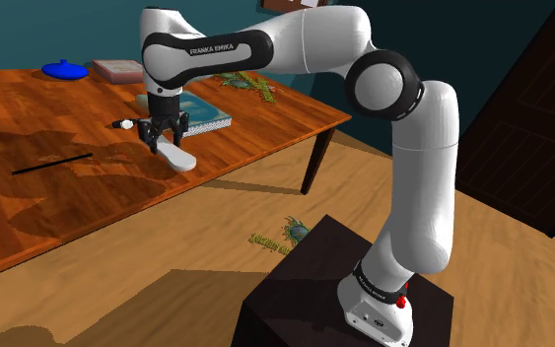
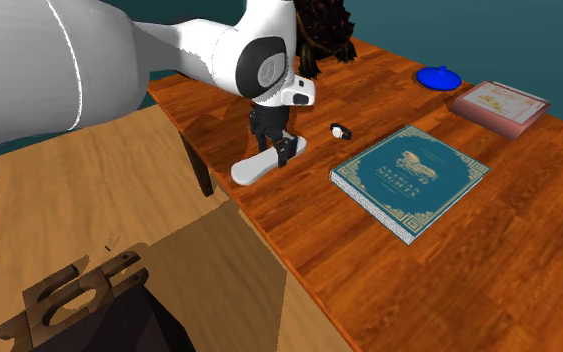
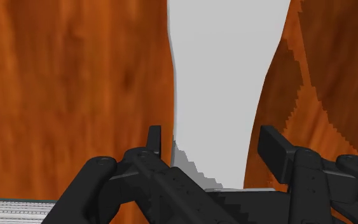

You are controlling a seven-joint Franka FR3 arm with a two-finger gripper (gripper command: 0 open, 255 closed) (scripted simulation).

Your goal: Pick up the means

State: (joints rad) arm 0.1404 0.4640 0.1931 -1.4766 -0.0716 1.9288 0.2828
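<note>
Gripper (image 1: 164, 140) hangs upright over a flat white object (image 1: 178, 158) that lies on the wooden table (image 1: 68, 192), close to the table's edge and near a teal book (image 2: 409, 180). Its fingers (image 3: 154, 137) are spread and straddle the object's narrow waist. In the wrist view they seem just short of touching it, though that is hard to judge.

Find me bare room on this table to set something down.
Free: around the black stick, and between the teal book and the second exterior view's lower right. Crowded: near the gripper, white oblong thing and small black-and-white piece.
</note>
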